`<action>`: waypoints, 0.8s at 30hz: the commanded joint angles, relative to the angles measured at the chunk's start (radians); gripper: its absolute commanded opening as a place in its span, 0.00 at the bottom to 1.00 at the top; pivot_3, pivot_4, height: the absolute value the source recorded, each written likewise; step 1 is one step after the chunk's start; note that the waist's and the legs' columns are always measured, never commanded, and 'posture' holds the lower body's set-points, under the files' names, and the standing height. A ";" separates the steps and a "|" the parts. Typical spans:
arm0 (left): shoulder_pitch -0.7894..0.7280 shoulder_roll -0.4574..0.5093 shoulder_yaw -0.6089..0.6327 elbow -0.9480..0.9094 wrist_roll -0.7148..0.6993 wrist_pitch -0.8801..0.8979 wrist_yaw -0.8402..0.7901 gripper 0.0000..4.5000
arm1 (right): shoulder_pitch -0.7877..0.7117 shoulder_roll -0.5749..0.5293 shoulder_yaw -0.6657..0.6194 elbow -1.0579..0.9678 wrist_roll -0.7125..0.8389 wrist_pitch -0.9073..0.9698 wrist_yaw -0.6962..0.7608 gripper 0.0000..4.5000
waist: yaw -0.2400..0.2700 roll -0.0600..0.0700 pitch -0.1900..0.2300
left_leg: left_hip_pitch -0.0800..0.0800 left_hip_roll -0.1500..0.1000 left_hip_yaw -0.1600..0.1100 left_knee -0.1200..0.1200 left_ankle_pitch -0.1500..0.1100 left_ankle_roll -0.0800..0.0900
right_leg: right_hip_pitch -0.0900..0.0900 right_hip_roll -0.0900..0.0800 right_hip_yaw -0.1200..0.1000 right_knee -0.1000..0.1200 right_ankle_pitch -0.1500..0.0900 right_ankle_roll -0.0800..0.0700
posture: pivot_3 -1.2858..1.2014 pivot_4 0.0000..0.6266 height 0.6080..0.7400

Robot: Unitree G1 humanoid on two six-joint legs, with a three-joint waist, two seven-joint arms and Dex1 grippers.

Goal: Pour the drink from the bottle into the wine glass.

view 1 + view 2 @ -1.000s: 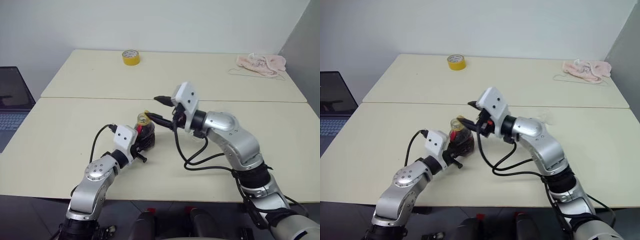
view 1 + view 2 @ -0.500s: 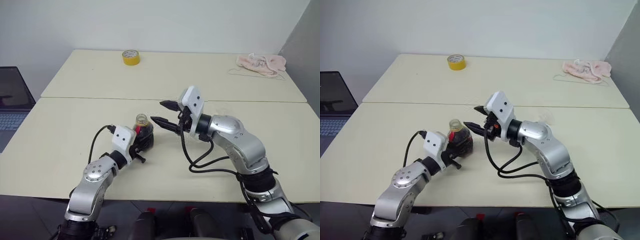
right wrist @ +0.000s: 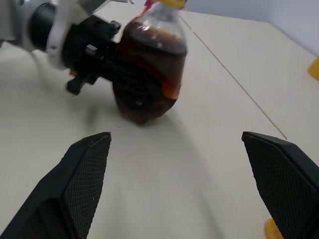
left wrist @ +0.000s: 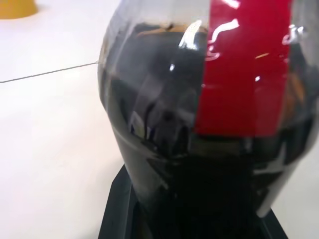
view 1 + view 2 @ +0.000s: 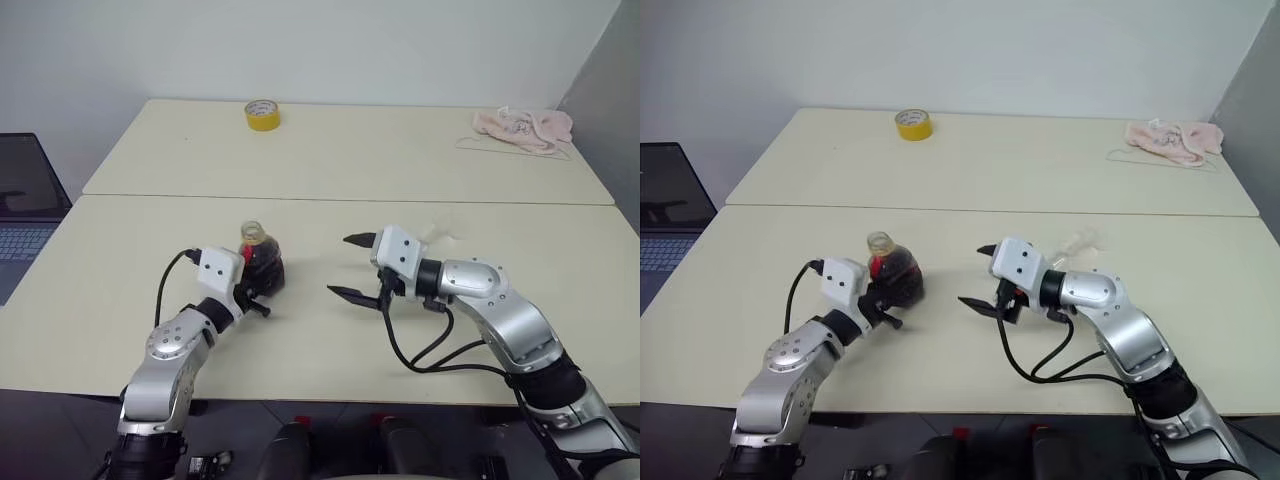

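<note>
Bottle [image 5: 261, 266] stands upright on the near table [image 5: 120, 270], left of centre, pinched at its belly by the left gripper [image 5: 256, 291]. Dark drink [image 3: 149, 74] fills most of it. A red band [image 4: 244, 69] runs over the body; no writing or brand is legible on it in any view. The left wrist view gives the band and liquid surface close up, plus a yellow edge of the tape roll [image 5: 261, 114] on the far table.

Right gripper [image 5: 351, 265] hovers right of the bottle, well apart from it, fingers [image 3: 84, 169] spread wide with nothing between them. Its wrist view shows the bottle's neck and the left gripper's black clamp.

Wine glass [image 5: 441, 227] sits just beyond the right wrist; faint, outline only, upright or not I cannot tell. Pink cloth [image 5: 524, 127] lies at the far right corner; a laptop [image 5: 25, 205] at the left edge.
</note>
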 commanded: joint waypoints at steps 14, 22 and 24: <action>-0.060 -0.037 0.044 0.084 -0.005 -0.102 0.034 0.16 | 0.027 -0.011 -0.036 -0.083 0.038 0.006 0.005 1.00 | -0.001 0.000 0.000 | 0.000 0.000 0.000 0.000 0.000 0.000 | 0.000 0.000 0.000 0.000 0.000 0.000 | 0.52 0.24 1.00; -0.076 -0.050 0.063 0.124 0.021 -0.136 0.102 0.16 | 0.005 0.021 -0.036 -0.077 0.042 0.003 -0.005 1.00 | -0.001 0.000 0.000 | 0.000 0.000 0.000 0.000 0.000 0.000 | 0.000 0.000 0.000 0.000 0.000 0.000 | 0.52 0.24 1.00; -0.084 -0.051 0.062 0.134 0.030 -0.153 0.114 0.16 | -0.005 0.039 -0.035 -0.073 0.040 0.011 -0.017 1.00 | -0.001 0.000 0.000 | 0.000 0.000 0.000 0.000 0.000 0.000 | 0.000 0.000 0.000 0.000 0.000 0.000 | 0.52 0.24 1.00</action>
